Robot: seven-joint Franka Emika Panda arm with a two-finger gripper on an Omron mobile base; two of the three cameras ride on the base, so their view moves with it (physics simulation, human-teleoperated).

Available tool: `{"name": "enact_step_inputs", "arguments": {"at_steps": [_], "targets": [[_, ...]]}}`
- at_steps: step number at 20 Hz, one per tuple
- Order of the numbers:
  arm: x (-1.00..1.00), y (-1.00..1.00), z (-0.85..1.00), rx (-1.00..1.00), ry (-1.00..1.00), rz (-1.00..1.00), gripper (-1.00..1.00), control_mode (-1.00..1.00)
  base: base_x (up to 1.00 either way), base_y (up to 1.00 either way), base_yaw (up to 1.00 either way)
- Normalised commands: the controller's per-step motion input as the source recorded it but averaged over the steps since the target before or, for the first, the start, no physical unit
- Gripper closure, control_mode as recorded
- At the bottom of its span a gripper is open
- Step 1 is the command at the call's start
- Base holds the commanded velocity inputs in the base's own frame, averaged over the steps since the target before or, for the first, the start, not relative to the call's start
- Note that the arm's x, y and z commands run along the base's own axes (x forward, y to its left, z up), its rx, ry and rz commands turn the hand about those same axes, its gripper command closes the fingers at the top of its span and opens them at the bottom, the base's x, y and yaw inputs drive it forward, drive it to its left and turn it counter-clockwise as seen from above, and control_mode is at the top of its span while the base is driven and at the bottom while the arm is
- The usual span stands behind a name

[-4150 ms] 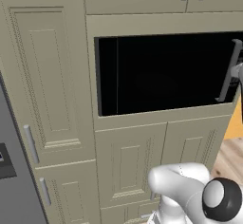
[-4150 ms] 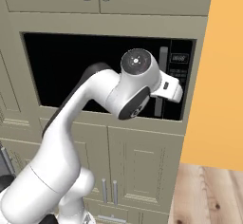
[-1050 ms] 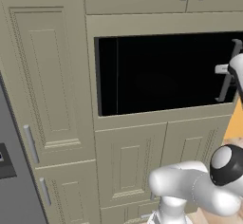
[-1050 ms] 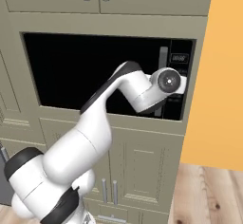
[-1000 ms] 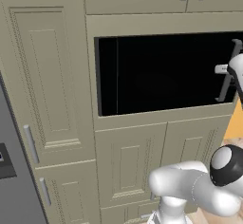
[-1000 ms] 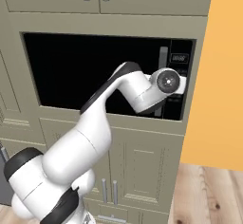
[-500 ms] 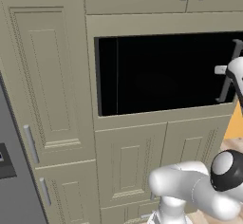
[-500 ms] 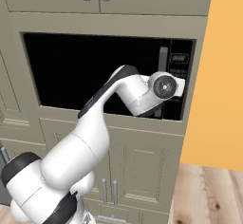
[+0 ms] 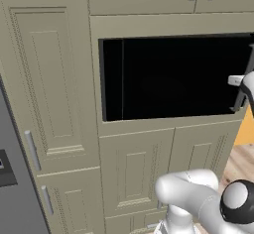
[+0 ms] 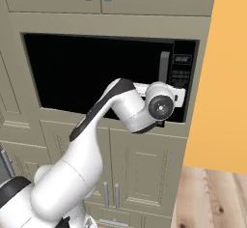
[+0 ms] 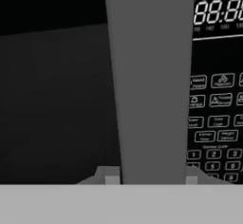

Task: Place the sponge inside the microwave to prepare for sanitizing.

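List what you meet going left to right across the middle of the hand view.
Dark door glass → grey door handle, with the shut gripper on it → black button panel.

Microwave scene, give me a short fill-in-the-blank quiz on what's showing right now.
1. The glossy black door of the built-in microwave is ____.
2. The gripper is shut on the door's vertical grey ____.
3. The black button panel sits at the door's ____ side.
4. Above its buttons, the panel carries a digital ____.

Missing words: slightly open; handle; right; clock display
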Motion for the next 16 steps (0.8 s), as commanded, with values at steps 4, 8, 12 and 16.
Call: {"name": "enact_step_inputs", "arguments": {"at_steps": [4, 8, 12, 16], "targets": [[-0.35, 0.28, 0.14, -0.04, 0.02, -0.03, 1.00, -1.00, 0.00, 0.00, 0.00], [-0.44, 0.28, 0.17, -0.03, 0.04, -0.01, 1.00, -1.00, 0.00, 0.00, 0.00], [-0.49, 0.30, 0.15, -0.05, 0.06, 0.00, 1.00, -1.00, 0.00, 0.00, 0.00], [-0.53, 0.31, 0.15, -0.08, 0.06, 0.00, 1.00, -1.00, 0.00, 0.00, 0.00]]}}
